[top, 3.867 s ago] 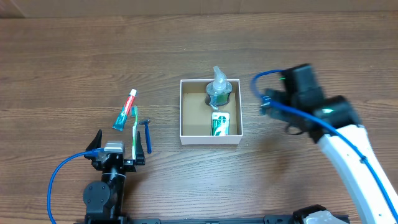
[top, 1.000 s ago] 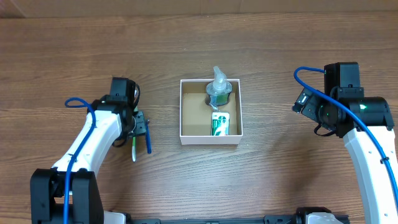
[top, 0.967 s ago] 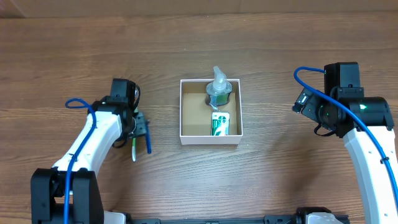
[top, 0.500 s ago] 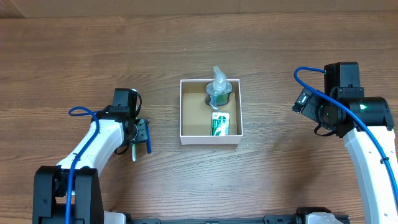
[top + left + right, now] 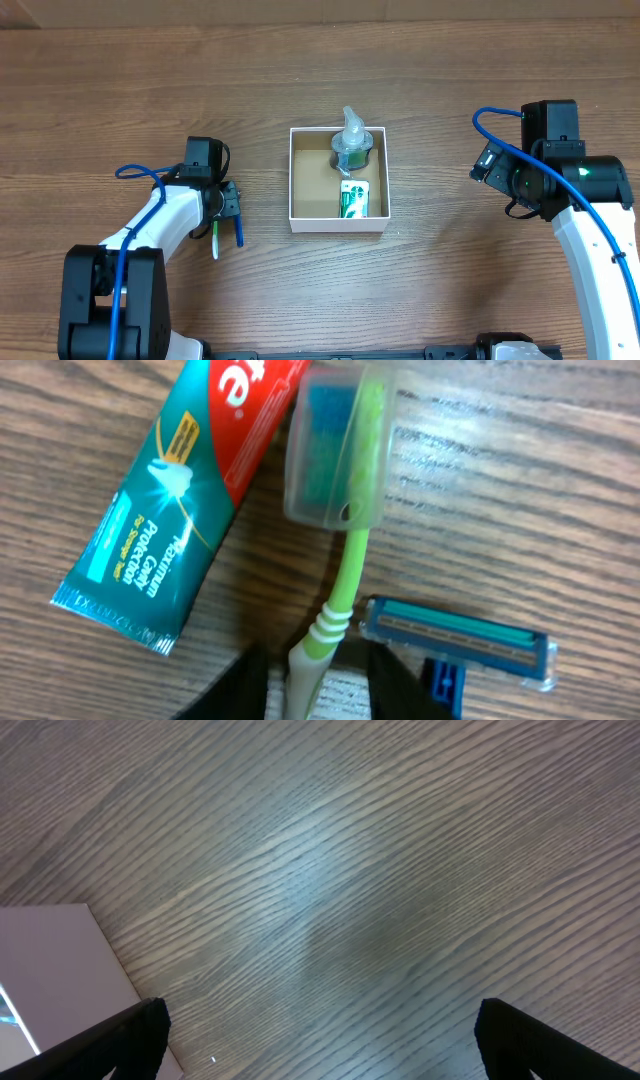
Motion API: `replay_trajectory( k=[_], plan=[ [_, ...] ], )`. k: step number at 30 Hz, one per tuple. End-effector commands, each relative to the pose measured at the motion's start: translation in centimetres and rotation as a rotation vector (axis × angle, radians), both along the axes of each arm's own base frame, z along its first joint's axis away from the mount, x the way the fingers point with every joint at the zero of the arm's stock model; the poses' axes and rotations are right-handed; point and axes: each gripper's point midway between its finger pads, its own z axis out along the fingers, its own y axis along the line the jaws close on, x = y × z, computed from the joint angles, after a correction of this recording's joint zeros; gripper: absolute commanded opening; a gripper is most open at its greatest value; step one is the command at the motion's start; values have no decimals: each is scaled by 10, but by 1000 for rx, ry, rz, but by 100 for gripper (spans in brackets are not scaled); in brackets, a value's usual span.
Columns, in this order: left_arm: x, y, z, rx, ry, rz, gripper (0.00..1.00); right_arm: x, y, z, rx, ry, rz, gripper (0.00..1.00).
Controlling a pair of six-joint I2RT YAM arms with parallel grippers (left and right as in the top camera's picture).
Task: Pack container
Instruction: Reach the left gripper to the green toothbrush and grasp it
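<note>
The container (image 5: 337, 224), a white-walled box with a brown inside, sits mid-table and holds a clear pump bottle (image 5: 350, 145) and a small green-and-white pack (image 5: 352, 198). Left of it, my left gripper (image 5: 225, 205) is low over the toiletries. In the left wrist view its jaws (image 5: 318, 685) straddle the handle of a green toothbrush (image 5: 345, 575), with a narrow gap on each side. The brush head wears a clear cap (image 5: 335, 445). A teal-and-red toothpaste tube (image 5: 165, 520) lies to the left, a blue razor (image 5: 455, 640) to the right. My right gripper (image 5: 325, 1040) is open and empty.
The right arm (image 5: 545, 165) hovers over bare wood to the right of the container, whose white corner (image 5: 50, 970) shows at the left edge of the right wrist view. In the overhead view the toothbrush (image 5: 215, 238) and razor (image 5: 238, 225) stick out below the left gripper.
The left wrist has come down to the table, and its jaws have narrowed around the toothbrush handle. The right arm has moved farther to the right.
</note>
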Motion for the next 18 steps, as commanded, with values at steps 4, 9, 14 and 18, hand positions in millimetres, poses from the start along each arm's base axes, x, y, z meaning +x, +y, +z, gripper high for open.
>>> replay_trajectory(
  k=[4,9,14,18],
  plan=[
    [-17,5,-22,32,86,3,6,4,-3,10,-11,-34,-6,100],
    [-22,16,-20,93,109,14,5,4,-3,10,-11,-34,-6,100],
    [-14,16,3,100,121,15,5,4,-3,10,-10,-34,-6,100],
    [6,14,44,95,84,15,6,4,-3,10,-11,-34,-6,100]
  ],
)
